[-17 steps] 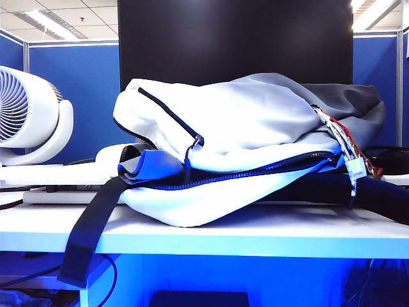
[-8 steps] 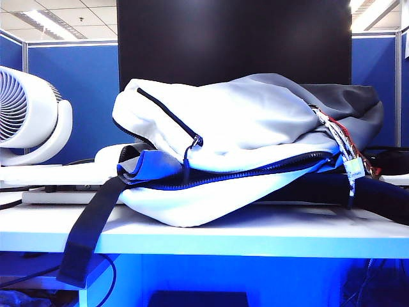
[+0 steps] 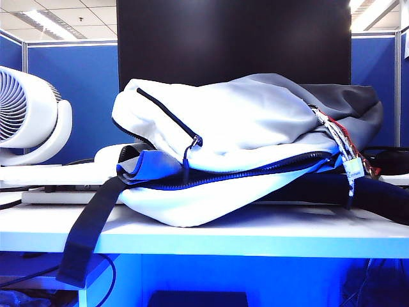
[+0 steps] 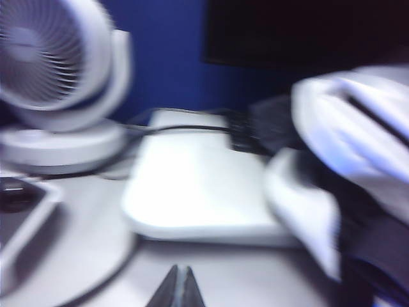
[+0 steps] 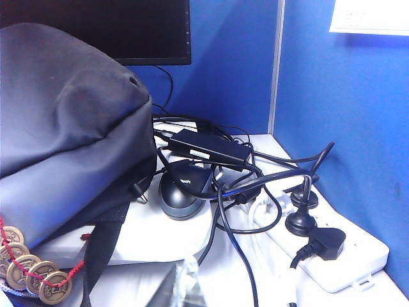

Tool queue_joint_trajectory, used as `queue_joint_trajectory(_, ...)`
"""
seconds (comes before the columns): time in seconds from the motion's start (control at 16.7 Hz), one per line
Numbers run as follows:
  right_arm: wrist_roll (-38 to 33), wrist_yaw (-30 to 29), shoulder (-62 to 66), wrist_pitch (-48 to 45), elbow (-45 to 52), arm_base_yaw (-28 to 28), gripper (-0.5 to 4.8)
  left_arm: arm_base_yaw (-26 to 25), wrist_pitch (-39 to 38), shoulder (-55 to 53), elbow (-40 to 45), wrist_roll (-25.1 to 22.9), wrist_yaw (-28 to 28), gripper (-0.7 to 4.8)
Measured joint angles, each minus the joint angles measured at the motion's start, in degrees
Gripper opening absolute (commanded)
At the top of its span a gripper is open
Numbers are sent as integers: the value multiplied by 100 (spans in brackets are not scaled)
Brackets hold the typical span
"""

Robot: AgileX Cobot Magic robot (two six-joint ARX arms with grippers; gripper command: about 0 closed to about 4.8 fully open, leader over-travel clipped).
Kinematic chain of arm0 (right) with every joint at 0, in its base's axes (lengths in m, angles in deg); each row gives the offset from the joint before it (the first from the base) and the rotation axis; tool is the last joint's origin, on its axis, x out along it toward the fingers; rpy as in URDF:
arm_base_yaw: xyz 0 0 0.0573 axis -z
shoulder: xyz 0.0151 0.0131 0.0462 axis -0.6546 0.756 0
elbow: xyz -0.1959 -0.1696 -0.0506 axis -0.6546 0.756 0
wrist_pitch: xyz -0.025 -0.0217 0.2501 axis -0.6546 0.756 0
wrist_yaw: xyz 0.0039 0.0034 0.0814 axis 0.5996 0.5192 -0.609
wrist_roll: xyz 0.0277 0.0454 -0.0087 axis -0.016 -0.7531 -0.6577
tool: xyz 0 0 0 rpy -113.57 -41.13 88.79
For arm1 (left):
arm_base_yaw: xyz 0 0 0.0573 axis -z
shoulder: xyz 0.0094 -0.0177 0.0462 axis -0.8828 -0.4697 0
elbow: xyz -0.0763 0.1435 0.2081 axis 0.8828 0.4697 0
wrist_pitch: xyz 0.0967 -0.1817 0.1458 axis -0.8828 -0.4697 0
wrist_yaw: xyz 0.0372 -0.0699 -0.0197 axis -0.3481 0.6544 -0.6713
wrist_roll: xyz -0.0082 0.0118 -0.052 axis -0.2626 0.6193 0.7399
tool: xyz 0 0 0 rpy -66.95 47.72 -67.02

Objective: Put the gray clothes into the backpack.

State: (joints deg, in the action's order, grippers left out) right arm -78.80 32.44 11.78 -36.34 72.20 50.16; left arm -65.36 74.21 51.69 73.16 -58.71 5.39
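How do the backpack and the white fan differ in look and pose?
The backpack is soft fabric, white with a gray end panel; the fan is hard white plastic with a round grille. The backpack lies on its side with its zipper partly open and a black strap hanging over the desk edge; the fan stands upright. The backpack fills the middle of the exterior view; the fan is at its left edge. Both are mostly white.

obstacle: large white fabric backpack (image 3: 243,147) lying across the white table (image 3: 255,240) | left of backpack: round white fan (image 3: 29,115), flat white box (image 4: 192,185) | gray end of backpack: tangled black cables (image 5: 243,185), white power strip (image 5: 332,256) | free: table edge in front of backpack
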Motion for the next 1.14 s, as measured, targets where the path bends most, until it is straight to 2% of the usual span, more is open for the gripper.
queue_joint_trajectory(0.18,0,0,0,-2,0,0,-1,0,17,0,0,2,-452,-6)
queue_joint_trajectory(1.14,0,2,0,-2,0,0,-1,0,9,0,0,2,-474,-5)
